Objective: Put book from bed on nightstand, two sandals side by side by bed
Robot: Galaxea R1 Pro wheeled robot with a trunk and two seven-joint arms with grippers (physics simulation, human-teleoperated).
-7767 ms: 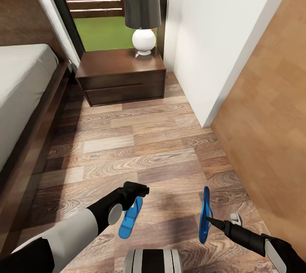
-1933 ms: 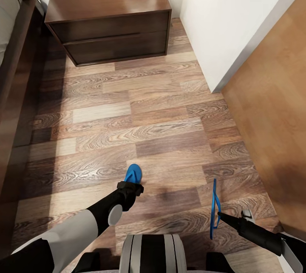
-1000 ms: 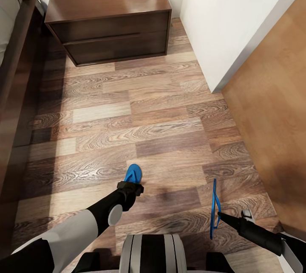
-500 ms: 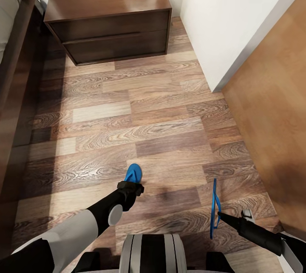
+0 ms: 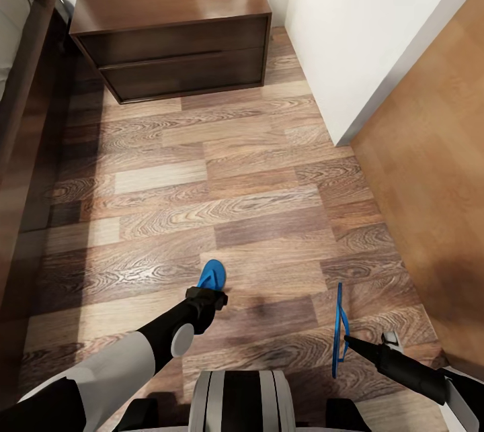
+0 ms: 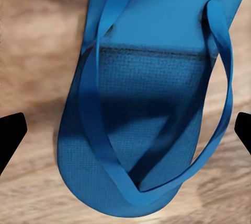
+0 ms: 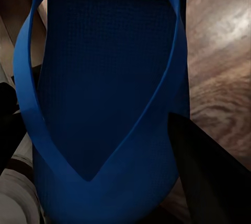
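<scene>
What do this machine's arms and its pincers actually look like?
The left arm has a pale grey upper shell, a black forearm with a round grey joint cap, and a black pincer. The right arm is black, tapering to a slim pointed pincer, with a small white part beside it.

Sandals (image 6: pixel 151 104) matt blue rubbery foam, textured footbed; floor (image 5: pixel 222 183) grained wood planks; nightstand (image 5: pixel 171 22) dark, slightly glossy wood.
</scene>
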